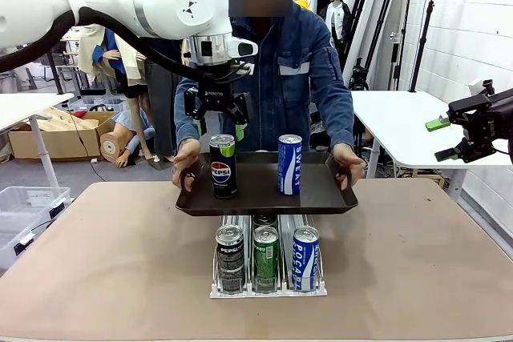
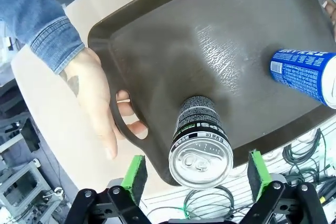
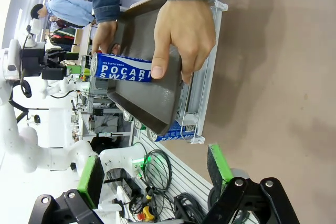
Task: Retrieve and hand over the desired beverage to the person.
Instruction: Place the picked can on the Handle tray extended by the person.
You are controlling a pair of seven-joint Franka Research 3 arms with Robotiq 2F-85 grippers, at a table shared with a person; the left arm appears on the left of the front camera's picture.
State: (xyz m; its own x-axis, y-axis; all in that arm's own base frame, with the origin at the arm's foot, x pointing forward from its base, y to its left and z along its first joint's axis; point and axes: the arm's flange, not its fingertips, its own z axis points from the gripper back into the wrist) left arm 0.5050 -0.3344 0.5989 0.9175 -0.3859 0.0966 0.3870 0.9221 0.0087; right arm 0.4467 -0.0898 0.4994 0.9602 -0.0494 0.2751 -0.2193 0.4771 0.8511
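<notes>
Person (image 1: pixel 300 70) in a blue denim jacket stands at the far side of the table (image 1: pixel 104 262), holding a dark tray (image 1: pixel 260 198) level by its two short ends, one hand (image 1: pixel 186 159) on each side; on the tray stand two cans, both upright with long axes vertical: a black can (image 1: pixel 223 166) lettered PEPSI with a green band at the top, and a blue can (image 1: pixel 289 164) whose lettering reads SWEAT in the front view and POCARI SWEAT, with a smaller line ION SUPPLY DRINK, in the right wrist view; the two cans stand well apart, with bare tray floor between them and behind them; the Pepsi can sits near the tray's robot-side rim, as the left wrist view shows.

Left gripper (image 1: pixel 218 118) hangs just above the Pepsi can, jaws spread wide to either side of its top, green pads (image 2: pixel 135 174) clear of the metal, gripping nothing; right gripper (image 1: pixel 449 138) waits at the right edge, off the table, jaws open and empty.

Below the tray's near rim a clear rack (image 1: pixel 268 282) rests on the table, its three lanes presenting a PEPSI can (image 1: pixel 230 258), a green can (image 1: pixel 266 256) and a POCARI can (image 1: pixel 305 258); broad bare tabletop lies left, right and in front of the rack.
</notes>
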